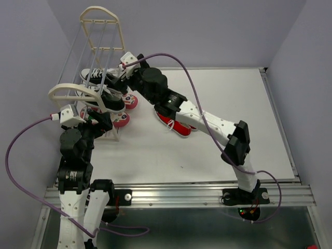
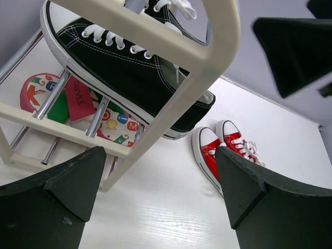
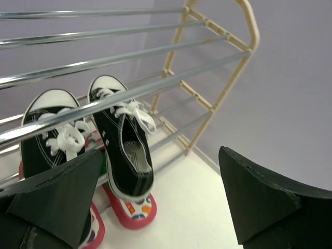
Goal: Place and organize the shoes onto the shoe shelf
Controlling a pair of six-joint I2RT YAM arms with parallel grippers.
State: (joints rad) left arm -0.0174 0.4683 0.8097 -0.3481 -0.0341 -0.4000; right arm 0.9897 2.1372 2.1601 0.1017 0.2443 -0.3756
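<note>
The shoe shelf [image 1: 101, 25] stands at the back left, cream arched ends joined by grey rails. Two black sneakers [image 1: 95, 75] [image 3: 127, 150] rest side by side on a low tier. Beneath them the flip-flops [image 1: 122, 120] [image 3: 129, 213] stick out from the bottom. My right gripper [image 1: 118, 79] [image 3: 161, 197] hangs open just off the heel of the farther black sneaker, holding nothing. The left gripper [image 1: 105, 123] [image 2: 161, 192] is open and empty above bare table beside the shelf's near end frame [image 2: 197, 78]. The red sneakers [image 1: 179, 127] [image 2: 223, 150] lie on the table, partly under the right arm.
Lilac walls close in the white table [image 1: 218, 104] at the back and sides. The shelf's upper rails [image 3: 104, 62] run across just above the right gripper. The right forearm [image 1: 207, 122] stretches diagonally over the table's middle.
</note>
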